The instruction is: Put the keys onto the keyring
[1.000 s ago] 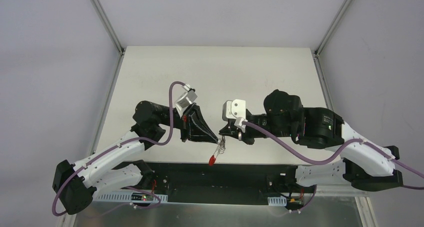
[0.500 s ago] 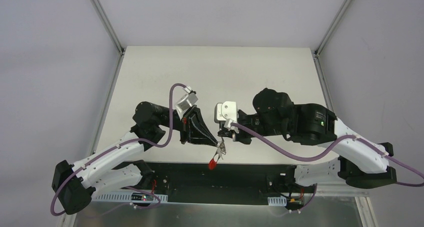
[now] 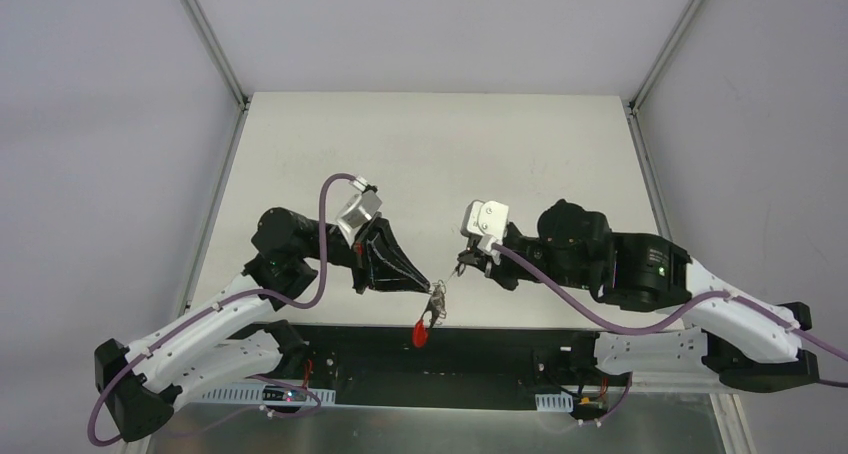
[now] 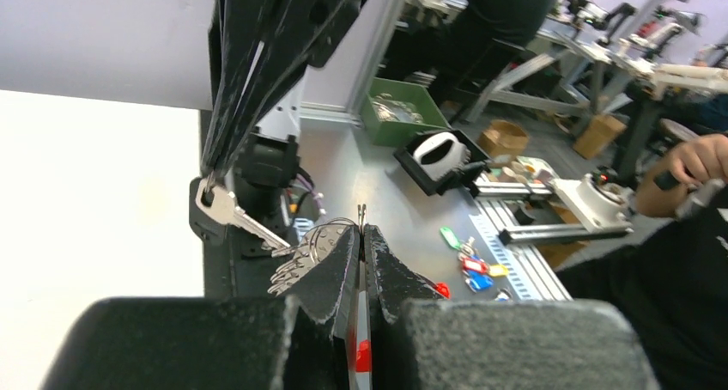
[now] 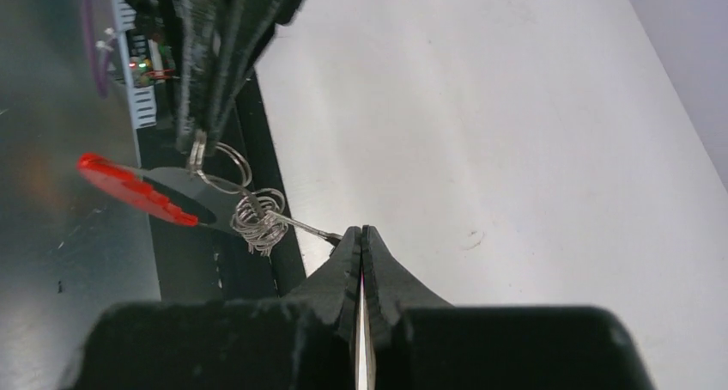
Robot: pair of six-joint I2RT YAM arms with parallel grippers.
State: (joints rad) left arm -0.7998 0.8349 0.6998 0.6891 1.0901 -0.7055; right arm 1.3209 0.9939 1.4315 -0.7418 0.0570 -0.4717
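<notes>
Over the white counter (image 3: pixel 430 154) the left arm (image 3: pixel 210 319) and the right arm (image 3: pixel 640 269) lean toward each other, two in all, meeting at the counter's near edge. The left claw (image 3: pixel 427 287) is pinched tight on a loop of the keyring (image 5: pixel 260 220). That is one bunch of thin silver coils held up in the air at that edge, with one red crescent (image 5: pixel 142 192) dangling below it. The right claw (image 3: pixel 461 268) is closed on the head of one silver key (image 4: pixel 232 216), the blade pointing at the coils. Whether its tip touches them I cannot tell. I can make out only this one key.

The step in hand looks like threading — ring steadied on one side, key offered from the other. The key's hole seems to sit at the end the right claw grips. The next move therefore likely calls for turning or regripping the key until that hole meets a free wire end — fine work, both parts being far smaller than either claw.
</notes>
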